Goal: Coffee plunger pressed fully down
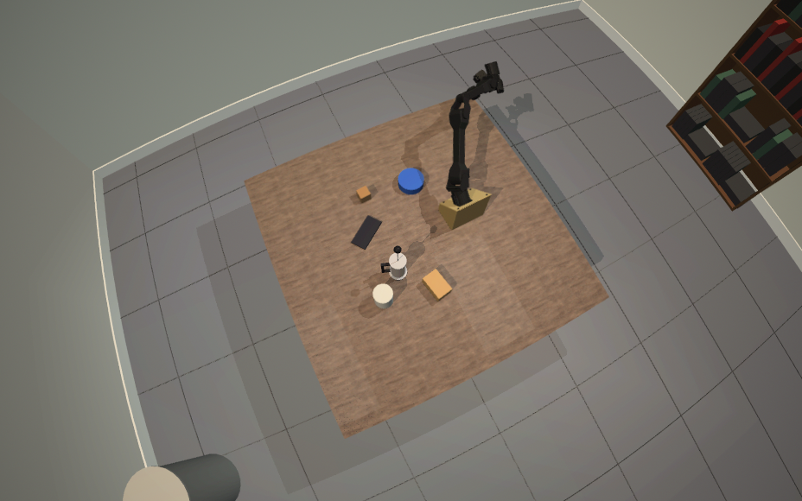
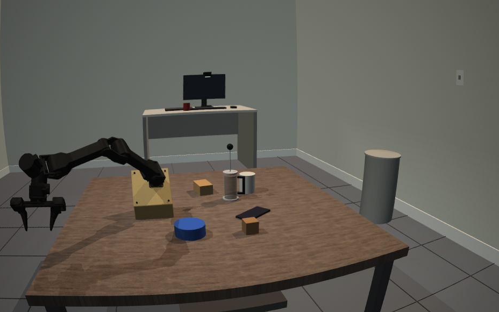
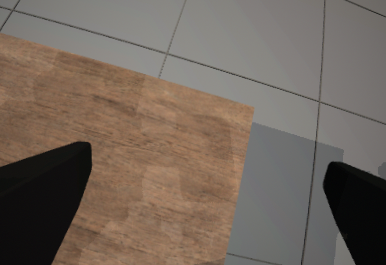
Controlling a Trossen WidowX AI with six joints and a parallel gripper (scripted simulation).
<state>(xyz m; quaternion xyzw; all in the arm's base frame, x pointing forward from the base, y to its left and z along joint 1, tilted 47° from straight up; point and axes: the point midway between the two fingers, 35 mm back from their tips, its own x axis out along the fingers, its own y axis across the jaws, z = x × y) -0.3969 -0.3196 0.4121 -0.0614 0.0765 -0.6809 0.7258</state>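
The coffee press (image 1: 397, 268) (image 2: 230, 185) stands upright on the table, a clear cylinder with a black side handle. Its plunger knob (image 1: 397, 249) (image 2: 229, 147), a black ball on a thin rod, stands high above the lid. My gripper (image 2: 38, 229) (image 3: 212, 165) is open and empty. It hangs at the table's edge, on the far side of the arm's base from the press. The wrist view shows a table corner and floor below the fingers, with no press in it.
A pale cup (image 1: 382, 294) (image 2: 248, 183) stands close to the press. An orange block (image 1: 436, 284) (image 2: 203, 187), a dark flat slab (image 1: 365, 231) (image 2: 252, 212), a small orange cube (image 1: 363, 193) (image 2: 250, 226) and a blue disc (image 1: 410, 180) (image 2: 190, 228) lie around it.
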